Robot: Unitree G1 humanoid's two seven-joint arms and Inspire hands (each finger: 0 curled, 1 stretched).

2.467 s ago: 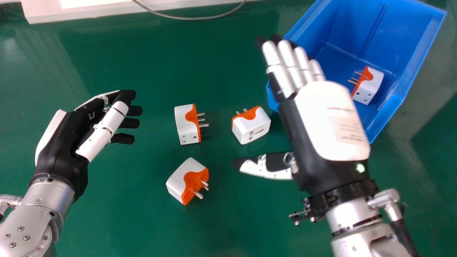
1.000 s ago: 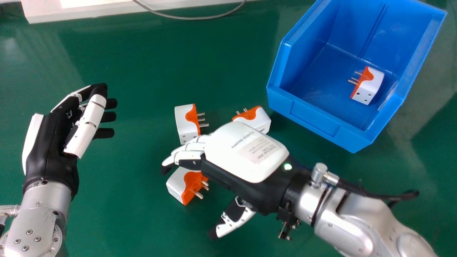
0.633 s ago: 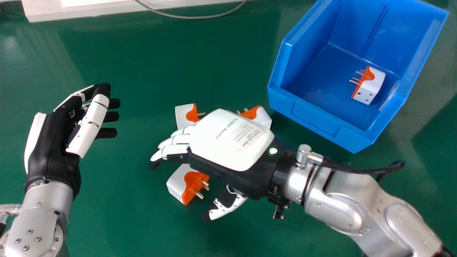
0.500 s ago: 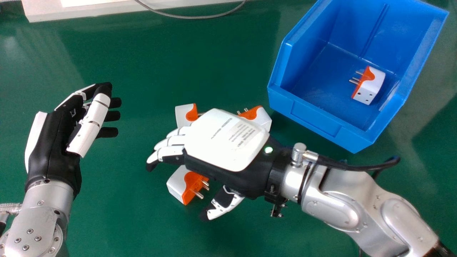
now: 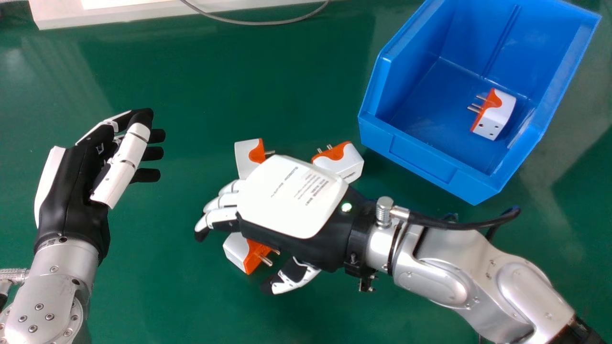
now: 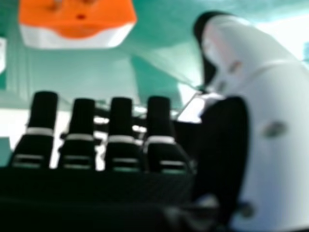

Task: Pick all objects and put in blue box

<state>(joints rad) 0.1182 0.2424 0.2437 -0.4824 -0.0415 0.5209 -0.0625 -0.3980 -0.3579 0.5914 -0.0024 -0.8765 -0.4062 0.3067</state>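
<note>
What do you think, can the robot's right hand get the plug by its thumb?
Probably yes. The right hand is over part of that plug, its thumb is spread away from its fingers, and I see nothing else in the way.

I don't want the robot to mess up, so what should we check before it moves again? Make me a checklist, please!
1. Right hand open, holding nothing: ok.
2. White-and-orange plug adapter by its thumb fully in sight in the head view: not ok, the hand partly covers it.
3. Right hand clear of that adapter, not touching: cannot tell.
4. Open blue plastic box has room left: ok, just one adapter inside.
5. Left hand out of the way: ok, off to the left.
6. All adapters boxed: not ok, three lie on the green table.
</note>
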